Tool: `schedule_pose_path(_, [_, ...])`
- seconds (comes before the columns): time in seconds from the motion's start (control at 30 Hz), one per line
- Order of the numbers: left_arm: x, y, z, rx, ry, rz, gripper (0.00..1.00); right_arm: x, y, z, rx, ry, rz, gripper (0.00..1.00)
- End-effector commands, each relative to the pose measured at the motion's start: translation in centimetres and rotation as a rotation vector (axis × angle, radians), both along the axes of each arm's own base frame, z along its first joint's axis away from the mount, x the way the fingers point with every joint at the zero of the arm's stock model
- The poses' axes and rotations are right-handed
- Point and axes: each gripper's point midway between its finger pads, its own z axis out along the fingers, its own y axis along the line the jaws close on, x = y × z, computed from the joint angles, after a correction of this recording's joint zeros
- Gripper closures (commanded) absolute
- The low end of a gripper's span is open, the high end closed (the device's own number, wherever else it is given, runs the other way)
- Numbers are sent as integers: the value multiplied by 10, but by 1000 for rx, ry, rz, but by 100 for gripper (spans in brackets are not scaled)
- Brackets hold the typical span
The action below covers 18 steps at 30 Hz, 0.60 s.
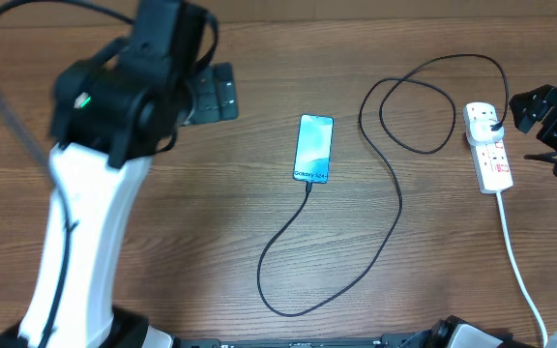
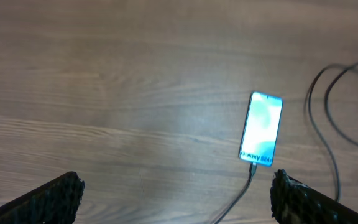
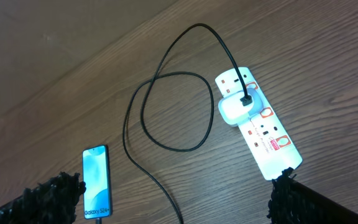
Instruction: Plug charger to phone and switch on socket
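The bench [image 1: 211, 213] is wood, with everything laid flat on it. My left arm [image 1: 95, 193] reaches over its far left part, its jaws wide apart and holding nothing; in the left wrist view both fingertips frame wood, with the phone and its cable near the right one.

The socket [image 1: 489, 155] lies at the right edge, long axis running from far to near, its white cord trailing toward me. My right jaws sit just to its right, also spread wide and empty. The right arm is clearly the nearer one; the left is well apart from it.

The phone [image 1: 314, 148] lies mid-bench, screen lit, long axis roughly parallel to the socket, to the right of my left jaws.

The charger [image 1: 399, 208] loops between them: its tip appears seated in the phone's near end, and its other end goes into a white adapter [image 3: 234, 107] on the socket's middle outlet.

So I judge only the switch is left (the red marks [image 3: 266, 114] are too small for me to read as on or off). In the right wrist view the socket runs diagonally, its near end just beside my right fingertip [image 3: 291, 190].
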Motion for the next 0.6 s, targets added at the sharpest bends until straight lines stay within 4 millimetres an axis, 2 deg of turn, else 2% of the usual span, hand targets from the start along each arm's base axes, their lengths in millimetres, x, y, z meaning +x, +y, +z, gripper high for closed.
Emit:
schedule_pose_path(0.0, [-13, 14, 23, 21, -75, 19, 0, 2, 0, 1, -3, -6, 5, 0])
schedule_pose_path(0.23, [-35, 18, 34, -13, -101, 5, 0, 2, 0, 1, -3, -6, 5, 0])
schedule_pose_path(0.37, [-26, 17, 32, -27, -165, 11, 0, 2, 0, 1, -3, -6, 5, 0])
schedule_pose_path(0.57, [-13, 7, 7, -99, -289, -7, 0, 2, 0, 1, -3, -6, 5, 0])
